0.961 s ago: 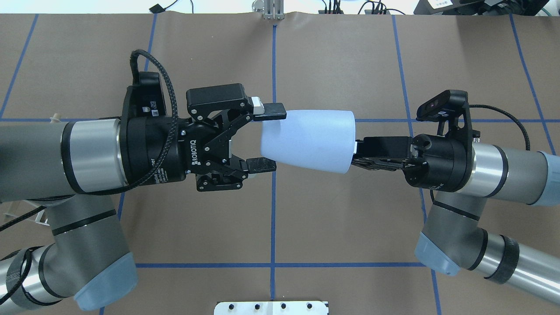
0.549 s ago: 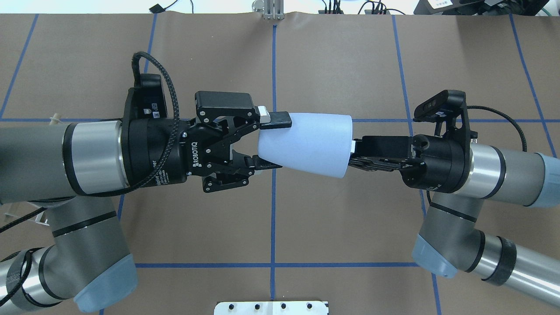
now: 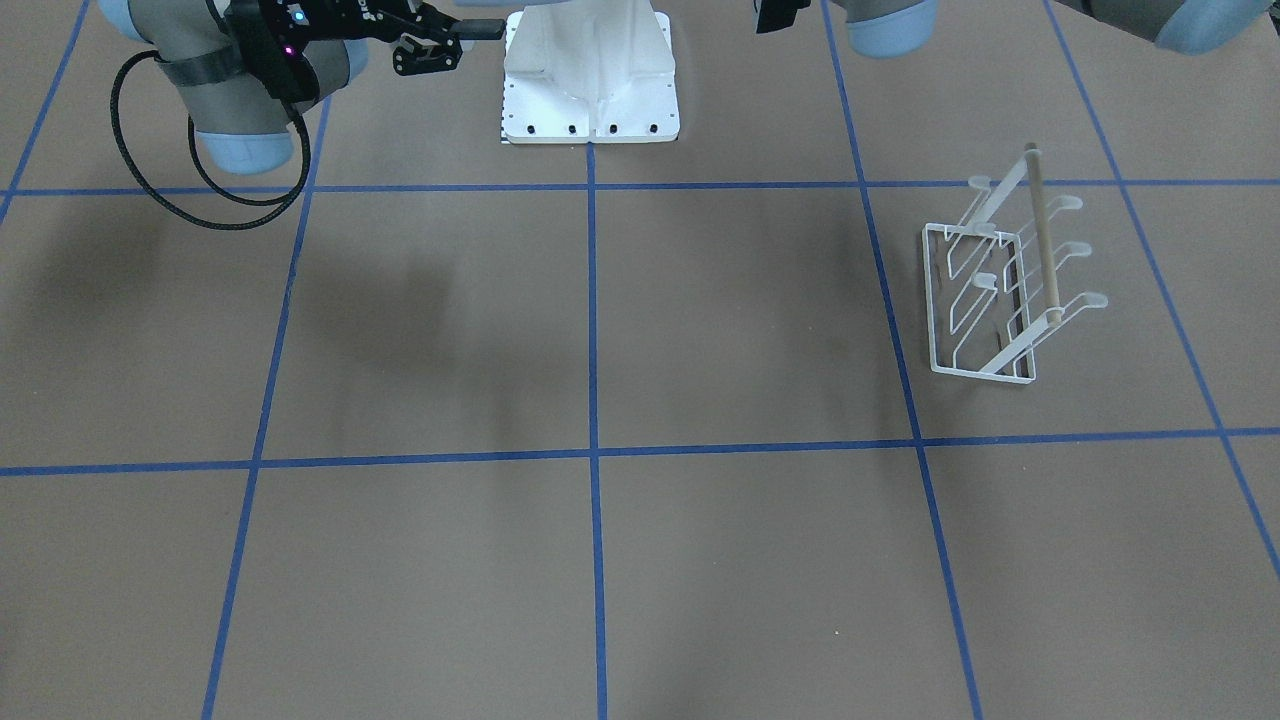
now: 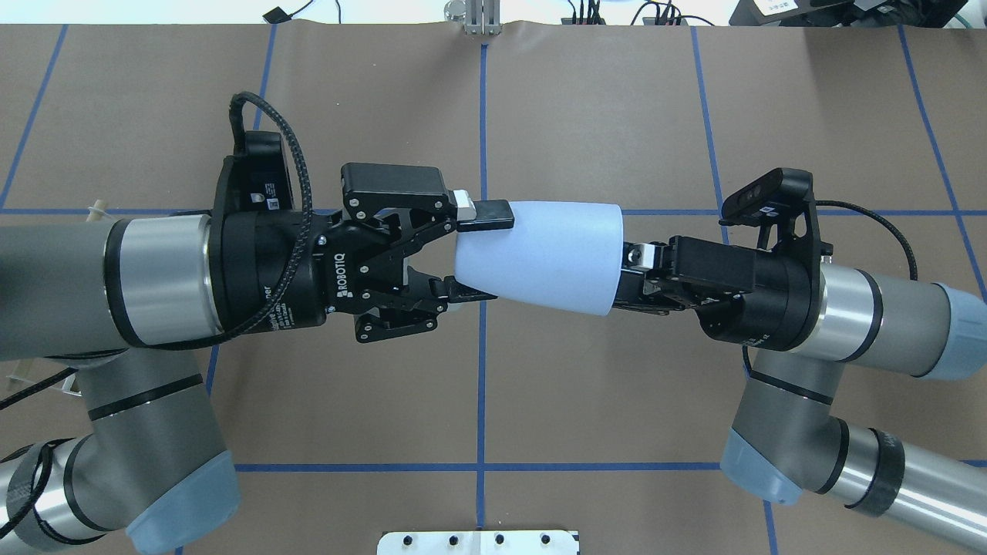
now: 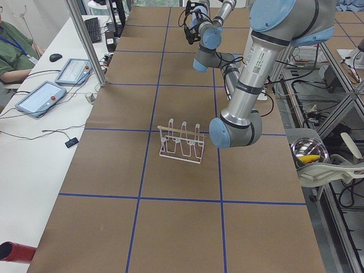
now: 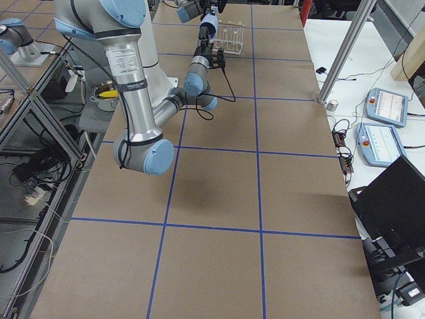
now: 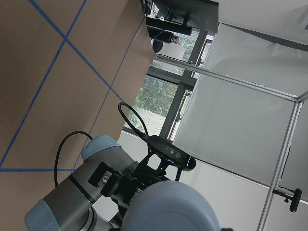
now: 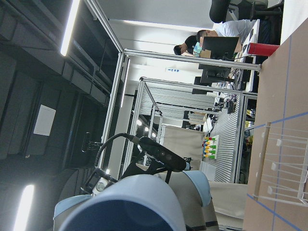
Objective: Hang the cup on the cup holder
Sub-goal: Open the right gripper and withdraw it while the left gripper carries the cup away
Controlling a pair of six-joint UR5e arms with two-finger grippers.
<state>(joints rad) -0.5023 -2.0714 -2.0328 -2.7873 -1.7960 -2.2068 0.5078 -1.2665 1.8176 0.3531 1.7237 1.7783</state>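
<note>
The pale blue-grey cup (image 4: 540,258) is held on its side high above the table, between both arms. My left gripper (image 4: 478,253) is shut on its narrow base end, one finger on the far side and one on the near side. My right gripper (image 4: 628,274) is at the wide rim and its jaws look spread apart, so it is open. The cup also fills the bottom of the left wrist view (image 7: 168,207) and the right wrist view (image 8: 130,202). The white wire cup holder (image 3: 1000,290) with its wooden dowel stands on the table under my left arm, mostly hidden in the overhead view.
The white robot pedestal (image 3: 590,70) stands at the table's near edge. The brown table (image 3: 600,330) has blue tape grid lines. An operator's side desk with tablets (image 5: 40,96) runs along the far side.
My left gripper has closed on the cup's base end. My right gripper, earlier pinched on the rim, has spread its jaws and its wrist has turned slightly.
</note>
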